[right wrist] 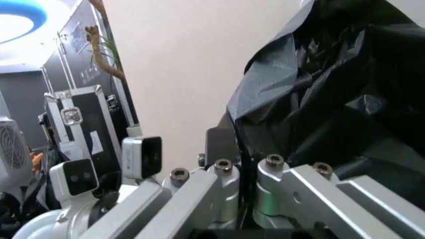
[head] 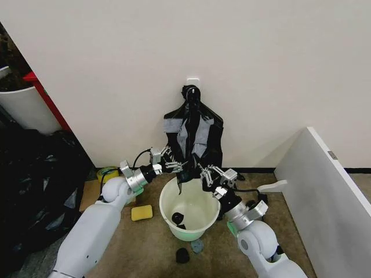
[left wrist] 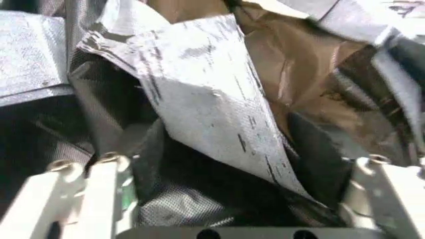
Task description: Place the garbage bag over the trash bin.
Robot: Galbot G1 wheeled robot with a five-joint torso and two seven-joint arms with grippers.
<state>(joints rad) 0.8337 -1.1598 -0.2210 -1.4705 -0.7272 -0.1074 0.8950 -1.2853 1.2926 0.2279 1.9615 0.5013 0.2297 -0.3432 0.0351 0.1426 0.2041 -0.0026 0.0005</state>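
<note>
The trash bin [head: 189, 204] is a round white bucket on the floor below a black bundle with grey tape patches [head: 193, 126] that hangs from a wall hook. My right gripper [head: 204, 172] [right wrist: 247, 167] is above the bin's far rim, shut on a fold of the glossy black garbage bag [right wrist: 332, 99]. A thin black tail of the garbage bag [head: 180, 184] dangles into the bin's mouth. Facing it from the other side, my left gripper [head: 174, 166] [left wrist: 239, 162] is open, its fingers [left wrist: 99, 174] spread around the bundle's taped black fabric [left wrist: 212, 109].
A small black lump [head: 178, 219] lies inside the bin. A yellow sponge [head: 141, 212], a black piece [head: 182, 255] and a grey piece [head: 197, 246] lie on the floor. A heap of black plastic [head: 29, 179] and a white tub [head: 23, 107] stand left, a white panel [head: 324, 185] right.
</note>
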